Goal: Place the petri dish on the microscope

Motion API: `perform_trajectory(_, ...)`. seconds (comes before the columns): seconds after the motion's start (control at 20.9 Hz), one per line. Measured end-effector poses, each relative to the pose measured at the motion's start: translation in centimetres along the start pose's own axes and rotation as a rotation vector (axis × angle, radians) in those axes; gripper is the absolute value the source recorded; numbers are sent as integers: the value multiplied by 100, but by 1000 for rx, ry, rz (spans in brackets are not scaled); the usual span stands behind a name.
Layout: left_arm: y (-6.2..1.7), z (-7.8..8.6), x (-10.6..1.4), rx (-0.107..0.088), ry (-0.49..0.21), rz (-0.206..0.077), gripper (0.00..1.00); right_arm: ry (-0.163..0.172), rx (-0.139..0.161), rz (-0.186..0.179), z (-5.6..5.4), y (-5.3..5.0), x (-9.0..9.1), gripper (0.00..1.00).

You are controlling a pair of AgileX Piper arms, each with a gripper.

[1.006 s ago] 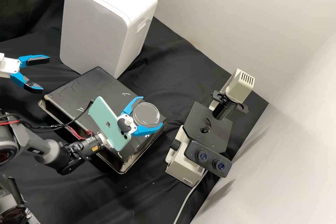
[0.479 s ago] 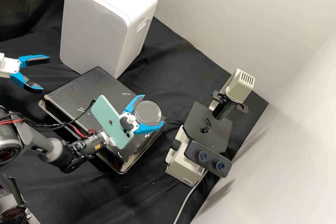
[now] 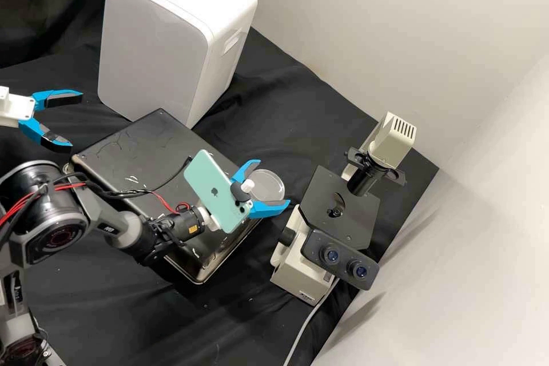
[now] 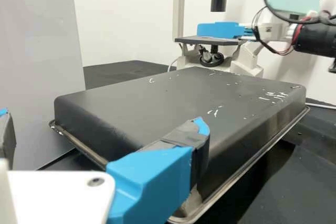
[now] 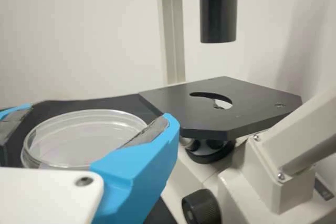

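The clear petri dish [image 3: 264, 182] hangs just past the black tray's right corner, a short way left of the microscope [image 3: 337, 229]. My right gripper [image 3: 272, 185] is shut on the dish, one blue finger on each side of its rim. In the right wrist view the dish [image 5: 79, 137] sits between the fingers [image 5: 152, 137], with the black stage [image 5: 231, 103] and its round hole close ahead, slightly higher. My left gripper [image 3: 70, 119] stands open at the far left of the bench, beside the tray's left corner, holding nothing.
An upturned black tray [image 3: 131, 148] lies mid-bench, and a tall white box [image 3: 171, 34] stands behind it. The microscope's objective tube [image 5: 218, 9] hangs above the stage. A pale green phone [image 3: 214, 190] is mounted on the right wrist. White walls close the right side.
The right gripper has lifted the petri dish off the tray and carried it right, toward the microscope stage. The left gripper has stayed in place.
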Motion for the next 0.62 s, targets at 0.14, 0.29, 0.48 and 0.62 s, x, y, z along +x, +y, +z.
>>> perform_trajectory(0.14,-4,-2,1,-1,1,-2,100,-34,-14,13,62,28,135,0)
perform_trajectory(0.29,-25,-9,8,-5,3,-12,100,-66,-10,25,122,81,269,0)
perform_trajectory(0.48,-25,-9,8,-5,3,-12,100,-87,-23,54,160,180,424,0)
perform_trajectory(0.62,-25,-9,8,-5,3,-12,100,-97,-20,66,163,221,551,0)
